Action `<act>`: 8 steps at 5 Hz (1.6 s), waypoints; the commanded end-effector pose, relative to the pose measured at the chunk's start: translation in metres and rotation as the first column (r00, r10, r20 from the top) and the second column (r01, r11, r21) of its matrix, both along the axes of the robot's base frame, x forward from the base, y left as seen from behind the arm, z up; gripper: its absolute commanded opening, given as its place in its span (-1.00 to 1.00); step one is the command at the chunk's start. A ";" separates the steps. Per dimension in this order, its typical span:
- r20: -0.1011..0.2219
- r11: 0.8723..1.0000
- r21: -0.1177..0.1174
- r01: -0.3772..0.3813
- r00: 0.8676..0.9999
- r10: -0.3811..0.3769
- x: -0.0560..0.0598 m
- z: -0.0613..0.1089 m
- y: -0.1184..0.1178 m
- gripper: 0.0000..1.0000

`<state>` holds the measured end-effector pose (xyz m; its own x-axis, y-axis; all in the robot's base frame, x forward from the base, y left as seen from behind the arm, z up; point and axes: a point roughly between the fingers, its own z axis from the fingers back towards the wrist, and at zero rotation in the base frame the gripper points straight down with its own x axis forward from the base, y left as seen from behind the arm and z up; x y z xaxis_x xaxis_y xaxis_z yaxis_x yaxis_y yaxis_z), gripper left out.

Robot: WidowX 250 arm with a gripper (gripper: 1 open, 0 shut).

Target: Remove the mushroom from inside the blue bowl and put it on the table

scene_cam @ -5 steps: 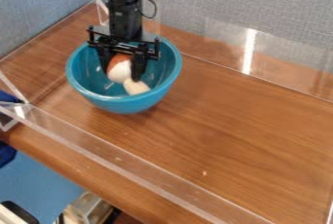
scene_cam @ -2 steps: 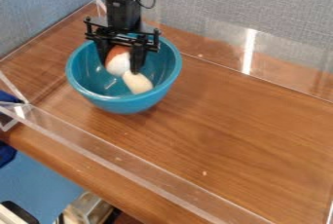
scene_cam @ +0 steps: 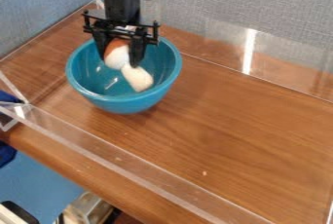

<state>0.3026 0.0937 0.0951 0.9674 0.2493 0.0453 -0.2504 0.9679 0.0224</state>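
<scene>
Camera view: gripper (scene_cam: 119, 51) is clamped on the mushroom (scene_cam: 119, 55) and has come up since a second ago, so the mushroom now hangs around rim height over the blue bowl (scene_cam: 124, 77) at 11 o'clock on the table (scene_cam: 221, 121), with its cream-white stem (scene_cam: 138, 78) still hanging inside the bowl. You've got the lift partly done by my read; next you need to finish it and clear the rim toward 4 o'clock, onto bare wood inside the acrylic walls (scene_cam: 169, 169), before lowering and letting go
</scene>
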 end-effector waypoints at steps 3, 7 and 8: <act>0.080 0.999 0.031 0.012 0.997 -0.015 -0.002 0.036 -0.004 -1.00; 0.081 0.998 0.046 0.047 0.995 -0.050 -0.007 0.053 -0.016 -1.00; 0.076 0.997 0.048 0.061 0.995 -0.065 -0.009 0.055 -0.022 -1.00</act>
